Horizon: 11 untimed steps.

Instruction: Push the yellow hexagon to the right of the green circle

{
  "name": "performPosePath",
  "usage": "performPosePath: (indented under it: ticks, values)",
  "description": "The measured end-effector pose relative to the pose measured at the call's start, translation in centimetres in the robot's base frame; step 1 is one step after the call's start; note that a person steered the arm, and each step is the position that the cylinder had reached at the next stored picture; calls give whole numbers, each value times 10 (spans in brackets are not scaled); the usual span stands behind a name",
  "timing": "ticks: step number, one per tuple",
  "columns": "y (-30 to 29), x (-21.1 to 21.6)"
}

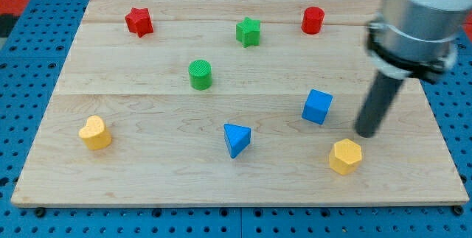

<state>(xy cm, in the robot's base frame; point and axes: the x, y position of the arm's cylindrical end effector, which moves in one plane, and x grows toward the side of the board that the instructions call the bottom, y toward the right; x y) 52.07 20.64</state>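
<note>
The yellow hexagon (345,156) lies near the view's bottom right of the wooden board (147,179). The green circle (200,74) stands left of the board's centre, far up and to the left of the hexagon. My tip (366,133) rests on the board just above and to the right of the yellow hexagon, a small gap apart, and to the right of the blue cube (317,107).
A blue triangle (237,139) lies at the bottom centre. A yellow heart (95,133) is at the bottom left. A red star (139,21), a green star (248,32) and a red cylinder (313,20) line the top.
</note>
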Motion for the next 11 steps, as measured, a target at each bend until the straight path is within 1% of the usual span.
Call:
performPosePath:
  ticks: [1, 2, 3, 4, 5, 6, 7, 8, 9, 10, 11]
  values:
    - [71, 7]
    - [56, 55]
    - [-22, 72]
    - [-92, 36]
    - [-102, -7]
    - [-141, -24]
    - [-158, -58]
    - [-173, -76]
    - [-206, -80]
    - [-217, -91]
    - [-223, -134]
